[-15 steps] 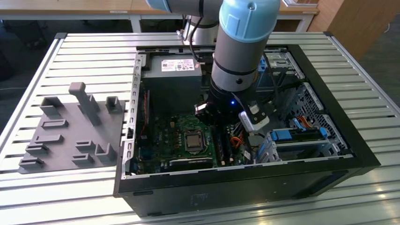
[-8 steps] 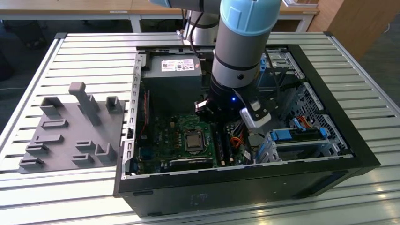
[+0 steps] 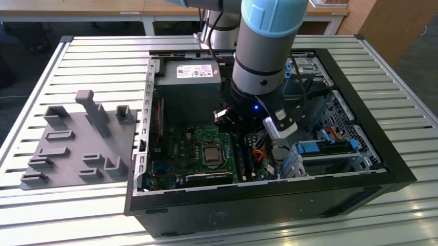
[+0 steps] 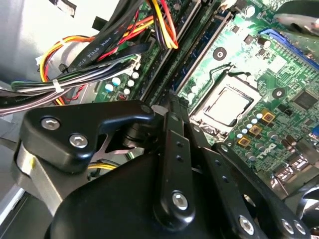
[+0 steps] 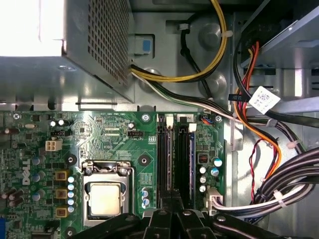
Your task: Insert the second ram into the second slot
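Here the arm (image 3: pixel 263 61) reaches down into the open computer case (image 3: pixel 383 169), which lies on a slatted table (image 3: pixel 89 56) beside a grey fixture tray (image 3: pixel 75 138). In both wrist views the gripper (image 5: pixel 172 211) (image 4: pixel 172 102) hangs just over the near end of the two memory slots (image 5: pixel 164 154) on the green motherboard (image 5: pixel 114 134). Its fingers (image 5: pixel 162 219) are drawn together, and nothing can be made out between them.

The second ram (image 5: pixel 184 154) shows edge-on as a thin blue strip standing in the slot on the cable side, between that slot's white end clips. Whether it is pressed fully home cannot be told. The neighbouring slot, toward the processor socket (image 5: pixel 105 199), looks dark along its length.

Obstacles crowd the cable side. A thick bundle of black cables (image 5: pixel 289 184), cinched with white ties, runs close past the slots. Red and orange leads and a white tag (image 5: pixel 264 99) hang above it, against the drive cage. Yellow and black power leads (image 5: pixel 199 74) arch from the perforated power supply (image 5: pixel 75 50) toward the far ends of the slots. In the exterior view, blue drive-bay latches (image 3: pixel 325 148) sit on the exterior view's right of the gripper.
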Controlling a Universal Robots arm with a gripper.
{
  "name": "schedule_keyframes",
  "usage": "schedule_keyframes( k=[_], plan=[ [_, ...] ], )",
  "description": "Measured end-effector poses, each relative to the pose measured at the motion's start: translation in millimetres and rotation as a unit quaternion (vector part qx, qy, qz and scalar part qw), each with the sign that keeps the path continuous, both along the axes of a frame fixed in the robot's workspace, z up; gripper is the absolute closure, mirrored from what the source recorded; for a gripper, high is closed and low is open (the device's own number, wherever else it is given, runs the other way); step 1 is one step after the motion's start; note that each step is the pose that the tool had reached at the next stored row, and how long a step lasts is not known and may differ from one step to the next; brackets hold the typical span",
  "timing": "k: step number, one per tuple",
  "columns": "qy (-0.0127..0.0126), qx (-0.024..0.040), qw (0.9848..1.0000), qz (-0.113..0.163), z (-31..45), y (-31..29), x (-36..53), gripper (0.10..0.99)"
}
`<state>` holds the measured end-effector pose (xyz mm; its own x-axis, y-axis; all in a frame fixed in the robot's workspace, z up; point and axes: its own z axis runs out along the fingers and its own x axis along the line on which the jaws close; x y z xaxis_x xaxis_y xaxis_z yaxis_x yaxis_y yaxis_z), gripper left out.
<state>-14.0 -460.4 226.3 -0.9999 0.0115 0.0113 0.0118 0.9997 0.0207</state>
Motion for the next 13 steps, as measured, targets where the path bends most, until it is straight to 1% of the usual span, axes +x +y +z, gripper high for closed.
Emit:
schedule_keyframes(
  k=[4, 13],
  plan=[
    [0.0000, 0.0000, 1.0000, 0.000, -4.2, 0.0, 0.0, 0.980],
    [0.0002, -0.0005, 1.0000, 0.000, -10.4, -0.2, -0.1, 0.980]
  ],
)
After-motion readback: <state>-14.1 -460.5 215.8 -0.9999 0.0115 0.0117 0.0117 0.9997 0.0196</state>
